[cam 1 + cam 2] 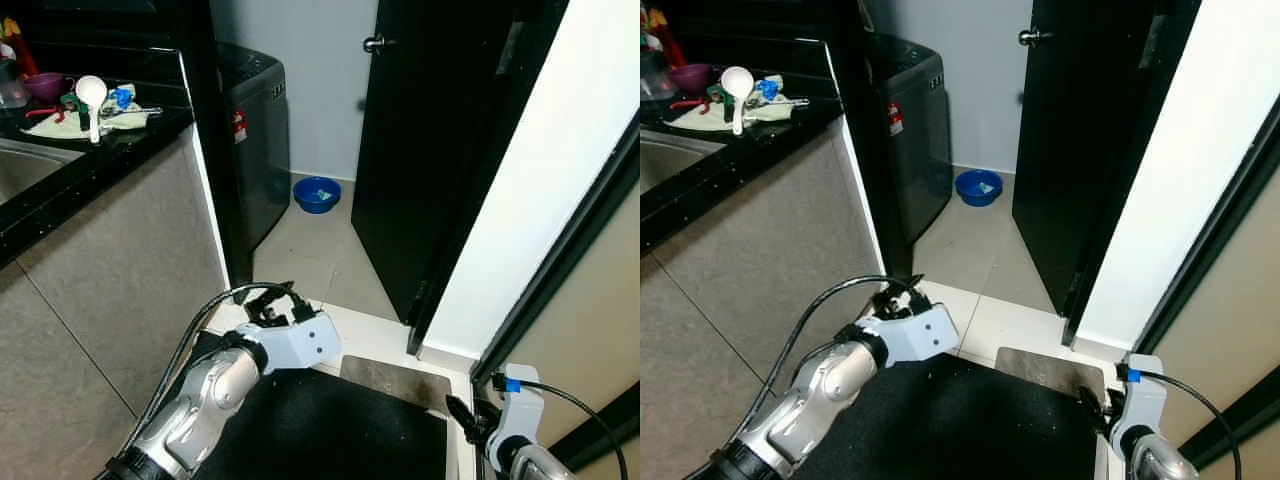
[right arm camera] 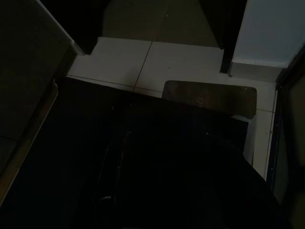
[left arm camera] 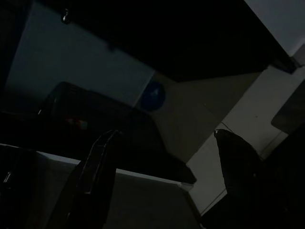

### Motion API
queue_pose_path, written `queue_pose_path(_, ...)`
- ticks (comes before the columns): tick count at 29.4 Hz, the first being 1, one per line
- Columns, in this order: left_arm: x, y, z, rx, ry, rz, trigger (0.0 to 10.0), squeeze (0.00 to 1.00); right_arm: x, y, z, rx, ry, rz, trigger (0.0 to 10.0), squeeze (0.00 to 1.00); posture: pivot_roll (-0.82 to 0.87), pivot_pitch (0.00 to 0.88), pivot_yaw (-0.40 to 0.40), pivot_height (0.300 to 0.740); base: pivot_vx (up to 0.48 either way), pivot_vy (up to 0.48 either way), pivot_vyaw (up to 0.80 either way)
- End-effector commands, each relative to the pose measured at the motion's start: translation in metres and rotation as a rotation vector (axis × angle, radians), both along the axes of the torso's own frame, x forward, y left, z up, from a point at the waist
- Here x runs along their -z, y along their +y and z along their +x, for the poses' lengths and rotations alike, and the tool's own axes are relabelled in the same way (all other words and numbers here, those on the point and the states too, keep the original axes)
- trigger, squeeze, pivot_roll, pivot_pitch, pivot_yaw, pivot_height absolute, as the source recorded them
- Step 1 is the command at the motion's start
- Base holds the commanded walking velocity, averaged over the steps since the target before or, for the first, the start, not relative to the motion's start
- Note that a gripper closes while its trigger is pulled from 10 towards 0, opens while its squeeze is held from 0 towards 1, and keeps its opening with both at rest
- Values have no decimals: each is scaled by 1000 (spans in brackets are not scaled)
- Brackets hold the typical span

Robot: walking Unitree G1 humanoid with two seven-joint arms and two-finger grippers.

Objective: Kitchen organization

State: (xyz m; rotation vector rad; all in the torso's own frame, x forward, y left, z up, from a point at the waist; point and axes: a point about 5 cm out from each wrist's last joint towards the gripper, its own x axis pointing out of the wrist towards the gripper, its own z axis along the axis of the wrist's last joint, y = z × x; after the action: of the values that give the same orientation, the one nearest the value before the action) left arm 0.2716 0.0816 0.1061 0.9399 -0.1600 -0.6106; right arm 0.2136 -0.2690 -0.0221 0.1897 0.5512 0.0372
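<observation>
Left gripper [image 3: 162, 167] low beside the counter wall, fingers [image 3: 97, 167] wide apart, holding nothing. Right gripper [image 1: 462, 415] low over the black mat [image 1: 330, 425]; its fingers are apart. White spoon [image 1: 91, 95] and purple bowl [image 1: 44, 85] up on the black counter [image 1: 90, 160], blue basin [image 1: 317, 194] far off on the floor.

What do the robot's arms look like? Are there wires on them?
Yes! The left arm is a shiny silver tube with a black cuff and a white boxy wrist block. A black cable loops over it. The right arm has a white wrist piece with a blue clip and its own black cable.
</observation>
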Motion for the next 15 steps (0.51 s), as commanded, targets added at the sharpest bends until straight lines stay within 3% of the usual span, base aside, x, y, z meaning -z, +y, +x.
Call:
queue_pose_path(1, 1, -1, -3, 7, 6, 18, 10000, 0, 2, 0, -3, -2, 9, 3, 10000, 0, -67, 0, -7, 740, 0, 0, 0)
queue_pose_path(15, 2, 1, -9, 16, 11, -2, 10000, 0, 5, 3, -9, -1, 15, 6, 10000, 0, -63, 0, 1, 740, 0, 0, 0)
